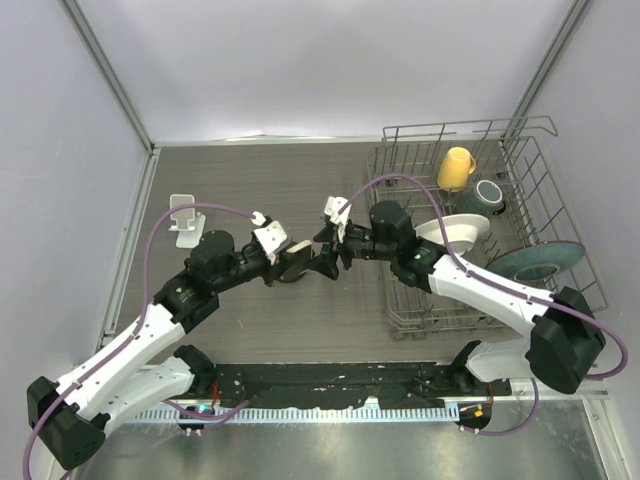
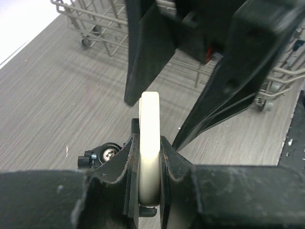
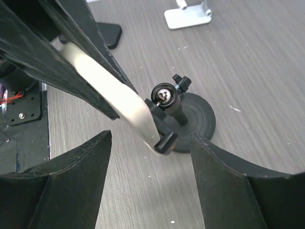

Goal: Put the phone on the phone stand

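Note:
A cream phone (image 2: 149, 138) is clamped edge-on between my left gripper's (image 2: 148, 160) fingers. In the right wrist view the phone (image 3: 112, 90) slants down, its lower end against the black lip of a black phone stand (image 3: 193, 119) with a round base and ball head. In the top view my left gripper (image 1: 287, 258) holds it at the table's middle over the stand (image 1: 296, 273). My right gripper (image 3: 151, 140) is open and empty, its fingers either side of the stand, facing the left gripper (image 1: 325, 255).
A white phone stand (image 1: 183, 218) sits at the far left, also in the right wrist view (image 3: 188, 14). A wire dish rack (image 1: 400, 300) on the right holds a yellow mug (image 1: 455, 168), a bowl and plates.

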`<state>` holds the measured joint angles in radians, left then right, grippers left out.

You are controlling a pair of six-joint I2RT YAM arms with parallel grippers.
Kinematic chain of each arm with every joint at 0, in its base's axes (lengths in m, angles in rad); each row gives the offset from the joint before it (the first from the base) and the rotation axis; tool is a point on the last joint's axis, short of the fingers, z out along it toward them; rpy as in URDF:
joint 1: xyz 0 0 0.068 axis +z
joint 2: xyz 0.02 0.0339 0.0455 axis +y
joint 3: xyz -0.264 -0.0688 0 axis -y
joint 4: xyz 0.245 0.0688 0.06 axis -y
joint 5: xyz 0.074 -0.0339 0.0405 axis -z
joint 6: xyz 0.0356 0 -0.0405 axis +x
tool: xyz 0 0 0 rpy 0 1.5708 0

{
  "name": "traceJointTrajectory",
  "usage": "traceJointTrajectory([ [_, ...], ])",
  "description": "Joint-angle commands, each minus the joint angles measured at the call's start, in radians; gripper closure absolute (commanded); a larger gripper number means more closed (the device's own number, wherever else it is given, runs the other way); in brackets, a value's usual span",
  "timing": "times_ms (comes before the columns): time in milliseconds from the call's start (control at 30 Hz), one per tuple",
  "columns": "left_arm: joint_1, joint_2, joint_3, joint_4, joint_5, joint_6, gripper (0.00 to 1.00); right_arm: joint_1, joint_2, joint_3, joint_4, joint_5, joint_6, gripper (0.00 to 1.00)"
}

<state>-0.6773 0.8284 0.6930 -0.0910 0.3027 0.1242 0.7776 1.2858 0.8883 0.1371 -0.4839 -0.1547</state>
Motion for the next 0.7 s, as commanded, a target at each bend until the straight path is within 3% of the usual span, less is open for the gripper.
traceJointTrajectory([
  [0,0.001,-0.009,0.071,0.008,0.119,0.0,1.0,-0.001,0.078,0.038,0.036,-0.096,-0.02,0.3],
  [300,0.002,0.031,0.108,0.005,0.203,0.014,1.0,0.0,0.115,0.032,0.125,-0.157,0.023,0.44],
  [500,0.012,0.084,0.131,0.045,0.271,-0.006,1.0,0.0,0.115,0.012,0.153,-0.171,0.041,0.6],
  [600,0.015,0.109,0.149,0.06,0.305,-0.014,1.0,0.0,0.104,-0.002,0.18,-0.186,0.06,0.72],
  [667,0.016,0.135,0.163,0.065,0.325,-0.018,1.0,0.0,0.096,-0.014,0.194,-0.193,0.079,0.89],
])
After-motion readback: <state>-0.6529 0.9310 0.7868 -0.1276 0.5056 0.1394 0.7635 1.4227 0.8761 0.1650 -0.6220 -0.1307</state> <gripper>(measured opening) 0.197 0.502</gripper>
